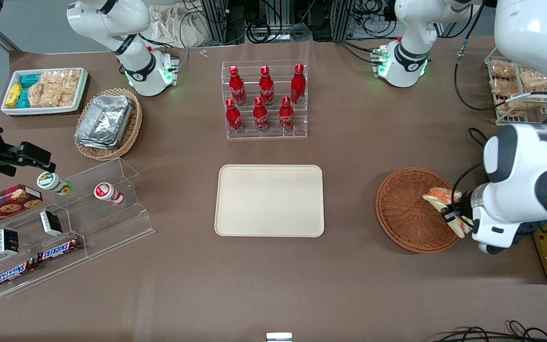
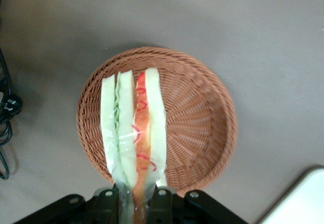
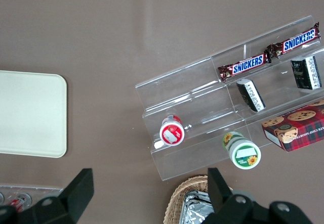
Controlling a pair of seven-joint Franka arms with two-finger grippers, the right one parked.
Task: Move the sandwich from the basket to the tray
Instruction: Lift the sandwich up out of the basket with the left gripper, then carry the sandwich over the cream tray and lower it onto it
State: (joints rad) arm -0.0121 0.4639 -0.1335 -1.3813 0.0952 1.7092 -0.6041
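Observation:
My left gripper is shut on the sandwich, a pale bread wedge with orange-red and green filling. It holds the wedge above the edge of the round reddish-brown basket that lies toward the working arm's end. In the left wrist view the sandwich hangs edge-on over the basket, pinched between the black fingers. The basket holds nothing else. The cream-beige tray lies flat at the table's middle, bare; its corner shows beside the basket.
A clear rack of red bottles stands farther from the front camera than the tray. Toward the parked arm's end are a tan basket with foil trays, a white snack tray and an acrylic shelf with snacks. A wire rack stands by the working arm.

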